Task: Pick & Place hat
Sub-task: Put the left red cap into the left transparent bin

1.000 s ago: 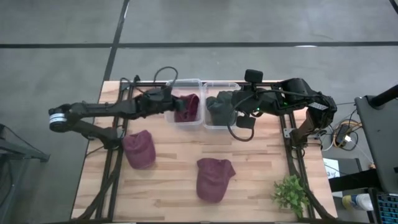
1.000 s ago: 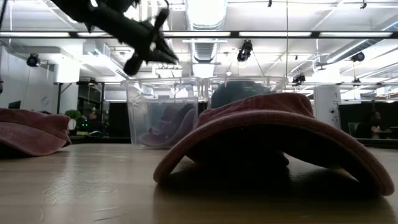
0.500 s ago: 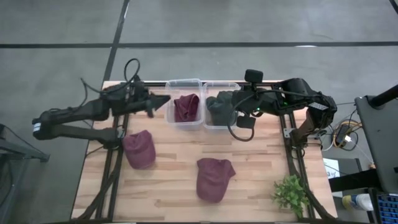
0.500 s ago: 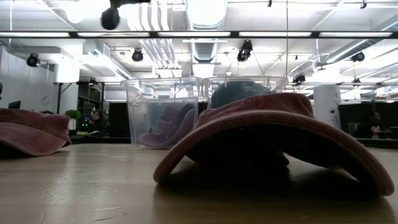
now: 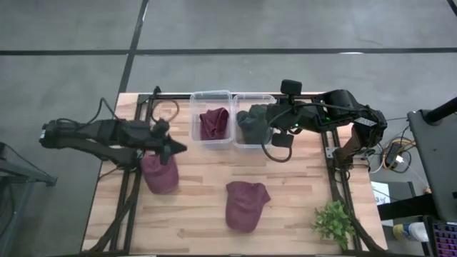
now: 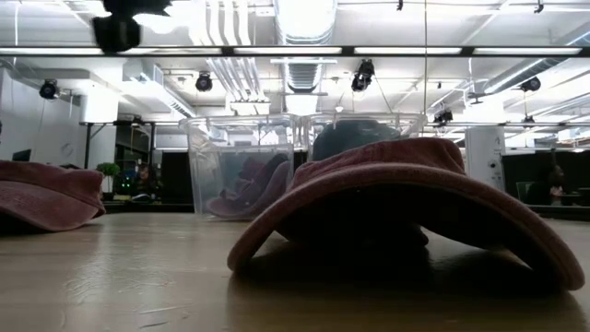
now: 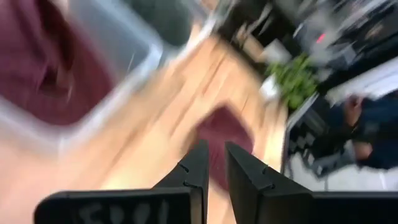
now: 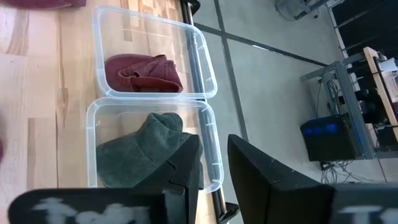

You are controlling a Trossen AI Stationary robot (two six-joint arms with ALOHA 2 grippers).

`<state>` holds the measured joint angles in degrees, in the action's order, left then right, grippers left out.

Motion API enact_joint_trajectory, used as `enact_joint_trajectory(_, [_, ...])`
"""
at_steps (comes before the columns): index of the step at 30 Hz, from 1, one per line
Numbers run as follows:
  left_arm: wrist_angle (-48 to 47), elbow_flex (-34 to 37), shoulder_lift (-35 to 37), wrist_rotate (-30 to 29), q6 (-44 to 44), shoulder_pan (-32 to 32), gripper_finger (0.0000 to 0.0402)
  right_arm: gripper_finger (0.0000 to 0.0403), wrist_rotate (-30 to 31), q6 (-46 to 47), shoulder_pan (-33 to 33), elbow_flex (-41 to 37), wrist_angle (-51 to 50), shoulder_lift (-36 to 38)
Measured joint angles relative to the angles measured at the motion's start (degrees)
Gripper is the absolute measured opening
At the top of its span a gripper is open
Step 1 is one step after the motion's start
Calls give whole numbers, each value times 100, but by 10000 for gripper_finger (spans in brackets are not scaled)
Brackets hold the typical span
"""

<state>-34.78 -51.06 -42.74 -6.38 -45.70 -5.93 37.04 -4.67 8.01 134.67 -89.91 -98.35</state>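
Three maroon hats show: one on the pale wood table (image 5: pixel 300 207) at its left side (image 5: pixel 161 172), one near the middle (image 5: pixel 245 205), and one (image 5: pixel 213 123) inside a clear plastic bin (image 5: pixel 211 95). The neighbouring clear bin (image 5: pixel 255 96) holds a dark grey-green hat (image 5: pixel 251 125). A green plant (image 5: pixel 334 223) sits at one table corner. Both arms are black.

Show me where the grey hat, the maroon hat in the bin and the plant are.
grey hat (image 8: pixel 140 155), right wrist view, on its crown.
maroon hat in the bin (image 5: pixel 213 123), high view, on its folded crown.
plant (image 5: pixel 333 222), high view, on its leaves.
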Motion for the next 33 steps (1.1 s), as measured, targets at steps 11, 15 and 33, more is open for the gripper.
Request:
enact_joint_trajectory(11, [-1883,-26,-483,32,-2080,-986,44,79,2,20,0,0,7,0])
enact_joint_trajectory(15, [-1938,85,-661,225,-2489,-1095,44,74,2,9,0,0,9,2])
enact_joint_trajectory(33, [-2501,165,-806,438,-2894,-1102,44,76,2,20,0,0,13,2])
